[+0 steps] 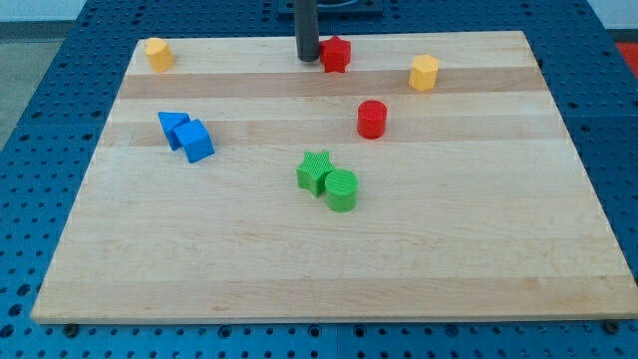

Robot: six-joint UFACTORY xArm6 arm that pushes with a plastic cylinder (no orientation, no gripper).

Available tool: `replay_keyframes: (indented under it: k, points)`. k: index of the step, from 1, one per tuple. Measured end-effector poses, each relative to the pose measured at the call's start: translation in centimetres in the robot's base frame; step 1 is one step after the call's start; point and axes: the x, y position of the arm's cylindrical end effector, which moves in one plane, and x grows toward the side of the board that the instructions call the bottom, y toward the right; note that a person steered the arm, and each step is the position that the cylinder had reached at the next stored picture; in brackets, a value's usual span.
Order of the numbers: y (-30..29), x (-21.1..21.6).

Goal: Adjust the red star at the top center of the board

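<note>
- A wooden board point(329, 269) lies on a blue perforated table point(60, 60).
- The red star point(336, 54) sits at the board's top centre, near the far edge.
- The arm carries no claw, only a dark rod; my tip point(307, 60) rests just left of the red star, touching or almost touching it.
- Below and right of the star stands a red cylinder point(372, 119).
- Right of the star: a yellow hexagonal block point(424, 73).
- Far left of the star: another yellow block point(159, 54).
- Below and left of the star: a blue triangle point(172, 128) touching a blue cube point(196, 141).
- Well below the star: a green star point(316, 172) touching a green cylinder point(342, 189).
</note>
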Motion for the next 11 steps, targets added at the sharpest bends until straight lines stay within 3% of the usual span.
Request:
replay_keyframes:
  k: [2,3,7,8,9,11]
  points:
    - [-1.1,4.9]
    - [1.4,5.5]
    - [4.8,1.5]
    - [3.9,4.1]
    - [-2.0,7.0]
    - [-18.4,4.8]
